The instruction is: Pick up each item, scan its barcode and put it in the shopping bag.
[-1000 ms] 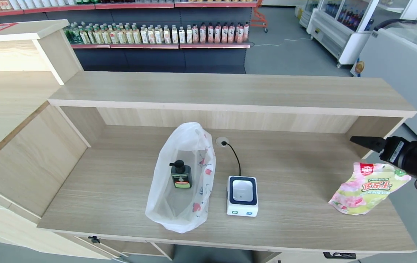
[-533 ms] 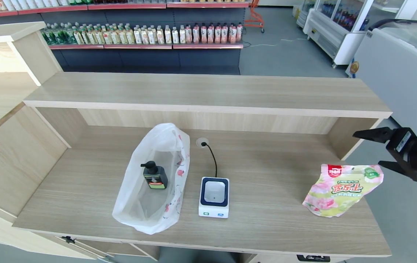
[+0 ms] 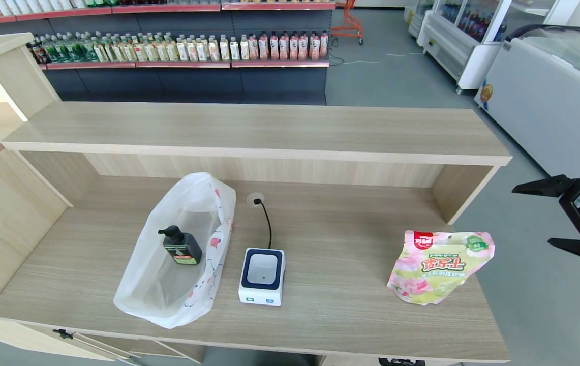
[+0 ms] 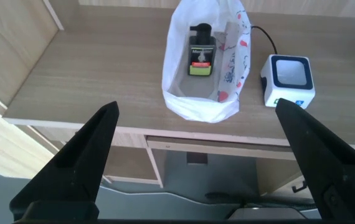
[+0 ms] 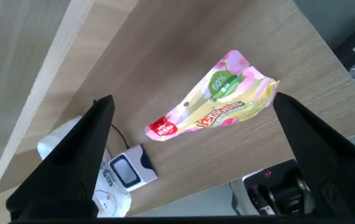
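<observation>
A pink and green snack pouch (image 3: 438,266) lies flat at the right end of the wooden counter (image 3: 340,305), also seen as the pouch (image 5: 218,99) from the right wrist. My right gripper (image 3: 556,216) hangs open off the counter's right end, to the right of the pouch and a little above it. A white shopping bag (image 3: 168,284) lies open at centre-left with a dark pump bottle (image 3: 181,247) inside. The white barcode scanner (image 3: 262,275) sits just right of the bag. My left gripper (image 4: 196,124) is open, held in front of the counter's near edge, facing the bag (image 4: 202,99) and the scanner (image 4: 288,78).
A raised wooden ledge (image 3: 249,127) runs along the back of the counter and a side panel (image 3: 465,195) closes its right end. The scanner's black cable (image 3: 267,223) runs to a hole in the counter. Shelves of bottles (image 3: 183,48) and freezers (image 3: 549,96) stand beyond.
The head camera has turned to the right, so the whole scene has slid left. My right gripper now sits farther from the pouch, its fingers still spread wide.
</observation>
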Robot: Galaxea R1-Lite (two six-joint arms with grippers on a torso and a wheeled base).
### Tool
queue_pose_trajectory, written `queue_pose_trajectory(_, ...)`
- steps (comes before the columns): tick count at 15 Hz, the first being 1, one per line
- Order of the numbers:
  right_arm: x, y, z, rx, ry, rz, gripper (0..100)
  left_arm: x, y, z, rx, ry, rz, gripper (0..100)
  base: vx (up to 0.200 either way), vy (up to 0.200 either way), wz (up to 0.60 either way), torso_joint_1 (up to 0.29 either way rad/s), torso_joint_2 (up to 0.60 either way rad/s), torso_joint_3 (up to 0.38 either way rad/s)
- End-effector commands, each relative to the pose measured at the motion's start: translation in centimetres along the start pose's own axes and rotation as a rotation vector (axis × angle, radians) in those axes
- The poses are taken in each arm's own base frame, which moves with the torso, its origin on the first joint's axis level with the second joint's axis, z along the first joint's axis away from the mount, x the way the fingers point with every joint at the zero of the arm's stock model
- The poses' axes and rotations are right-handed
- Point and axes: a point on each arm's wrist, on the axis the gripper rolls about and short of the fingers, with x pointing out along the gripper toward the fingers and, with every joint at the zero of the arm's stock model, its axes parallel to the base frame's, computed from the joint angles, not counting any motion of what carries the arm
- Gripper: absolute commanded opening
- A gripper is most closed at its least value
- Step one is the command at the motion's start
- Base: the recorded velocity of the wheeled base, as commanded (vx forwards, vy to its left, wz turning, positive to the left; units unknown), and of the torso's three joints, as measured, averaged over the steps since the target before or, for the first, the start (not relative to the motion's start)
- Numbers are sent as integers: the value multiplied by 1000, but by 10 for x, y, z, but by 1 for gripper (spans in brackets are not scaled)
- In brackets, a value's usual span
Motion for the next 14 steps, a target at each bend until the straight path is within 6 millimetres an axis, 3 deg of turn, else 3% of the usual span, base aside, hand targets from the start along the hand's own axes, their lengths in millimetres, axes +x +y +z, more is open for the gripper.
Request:
queue_pose_trajectory(1,3,5,4,74,57,-56,100,0,0,0,0,0,0,100,0,0,0,0,0,0)
queue_pose_trajectory(5,28,17,16,235,71,-122,100,0,0,0,0,0,0,100,0,0,0,0,0,0)
queue_pose_trajectory(9,66,13,-5,257,151,-256,100,0,0,0,0,0,0,100,0,0,0,0,0,0)
queue_pose_trajectory(14,91,5,-20,275,187,-356,100,0,0,0,0,0,0,100,0,0,0,0,0,0)
